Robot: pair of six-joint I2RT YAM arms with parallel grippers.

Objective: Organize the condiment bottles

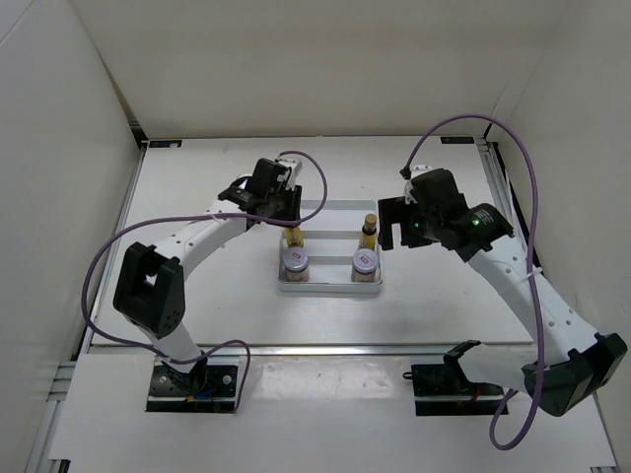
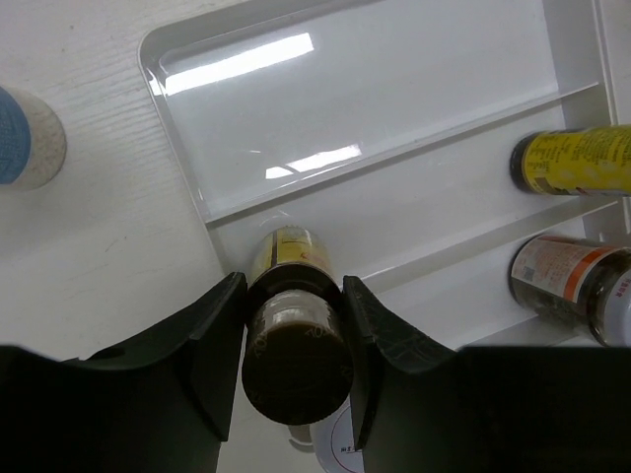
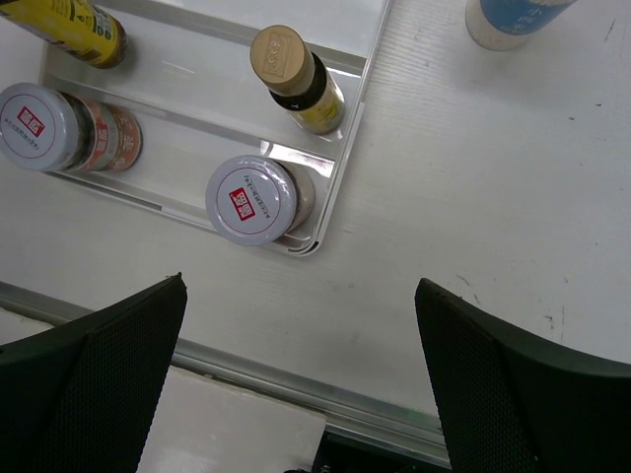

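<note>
Between the pads of my left end effector (image 2: 294,291) stands one amber bottle (image 2: 296,340) — clenched on it, long axis vertical, its foot in the middle lane of the tray (image 2: 414,89), at the lane's left end. My right end effector (image 3: 301,286) is released, jaws wide, hovering over bare table (image 3: 473,197) just off the tray's right edge.

Already in the tray: second amber bottle (image 3: 296,79) at the right end of the middle lane, and two jars (image 3: 251,197) (image 3: 49,126) in the near lane. The far lane has nothing in it.

Outside the tray, both upright on the table: right white bottle (image 3: 513,20), ahead and to the right of my free end effector, and left white bottle (image 2: 25,138), off the tray's left side near my busy arm. My guess is the right arm goes first, since it's free & nearer. Approach from above, jaws astride the cap.

Writing: jar lids carry a red square logo w/ characters too small to read. Amber bottles have yellow labels w/ dark print, illegible. One jar shows an orange band.
</note>
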